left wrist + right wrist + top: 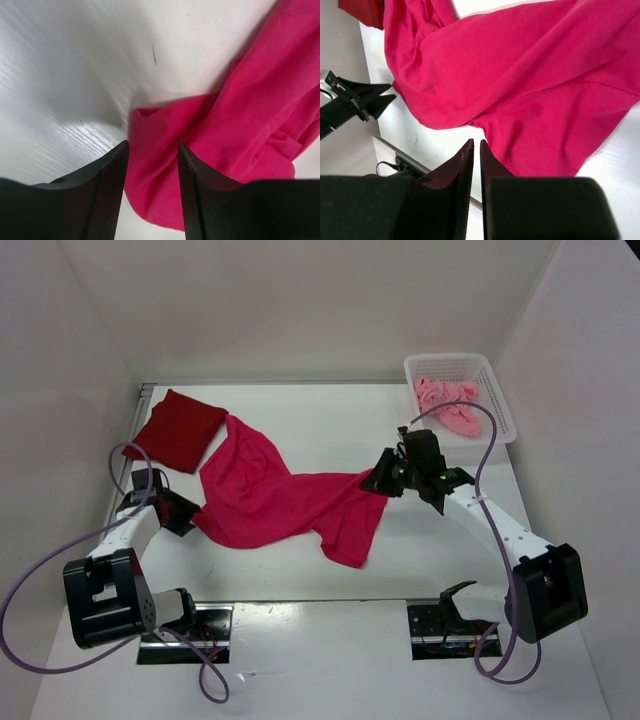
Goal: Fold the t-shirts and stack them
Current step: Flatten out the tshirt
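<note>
The magenta t-shirt (280, 495) lies crumpled and unfolded across the middle of the bench (430, 560). It sits between the folded dark red t-shirt (180, 430) at far left and the salmon t-shirt (447, 405) in the basket (505, 410). My left end effector (152, 195) straddles its left edge, jaws part-way apart and not clamped. My right end effector (475, 160) sits closed at the right edge, with no cloth in the slit. My worry is that neither has a sure pinch, so lifting now would bring up one side or nothing. Dragging the twisted cloth could also nudge the red one out of its fold.
</note>
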`<state>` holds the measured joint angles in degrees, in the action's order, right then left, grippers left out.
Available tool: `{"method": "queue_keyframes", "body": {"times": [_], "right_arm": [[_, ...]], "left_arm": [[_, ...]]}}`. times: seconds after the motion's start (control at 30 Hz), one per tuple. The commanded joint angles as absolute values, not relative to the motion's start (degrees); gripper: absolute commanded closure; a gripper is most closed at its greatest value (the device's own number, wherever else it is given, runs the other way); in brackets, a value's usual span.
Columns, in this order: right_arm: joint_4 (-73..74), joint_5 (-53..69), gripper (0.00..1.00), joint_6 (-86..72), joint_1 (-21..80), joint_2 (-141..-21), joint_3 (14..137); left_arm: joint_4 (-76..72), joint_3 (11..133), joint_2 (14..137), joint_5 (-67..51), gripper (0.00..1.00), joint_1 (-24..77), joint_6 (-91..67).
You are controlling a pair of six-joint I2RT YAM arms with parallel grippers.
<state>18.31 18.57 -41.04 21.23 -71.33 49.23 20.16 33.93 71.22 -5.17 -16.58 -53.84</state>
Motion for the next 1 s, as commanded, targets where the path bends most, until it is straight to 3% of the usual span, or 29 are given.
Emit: {"method": "queue_keyframes", "body": {"times": [0.0, 0.27, 0.4, 0.6, 0.63, 0.73, 0.97], "right_arm": [[17.23, 17.93, 0.86, -40.43, 21.88, -69.52, 48.87], [16.7, 17.41, 0.85, -41.48, 21.88, -69.52, 48.87], [17.31, 16.79, 0.85, -41.48, 21.88, -68.99, 48.87], [19.59, 13.37, 0.78, -42.71, 21.88, -67.68, 48.34], [20.99, 12.4, 0.69, -43.85, 21.88, -66.89, 46.69], [23.55, 10.81, 0.59, -46.04, 21.88, -66.09, 42.38], [22.15, 14.06, 0.59, -52.12, 22.41, -63.63, 31.73]], "left_arm": [[17.4, 33.49, 73.12, -2.64, 0.49, -16.79, -54.84], [14.6, 33.49, 77.42, -1.93, 0.53, -16.79, -54.84], [13.36, 33.49, 79.19, -2.46, 0.67, -16.79, -54.84], [13.89, 35.06, 78.58, -1.41, 0.98, -16.79, -53.79], [14.76, 35.68, 77.7, -1.41, 1.0, -16.79, -53.09], [16.96, 39.54, 75.59, -0.88, 1.0, -16.79, -51.16], [18.9, 46.05, 75.59, 0.79, 1.0, -16.79, -47.02]]}}
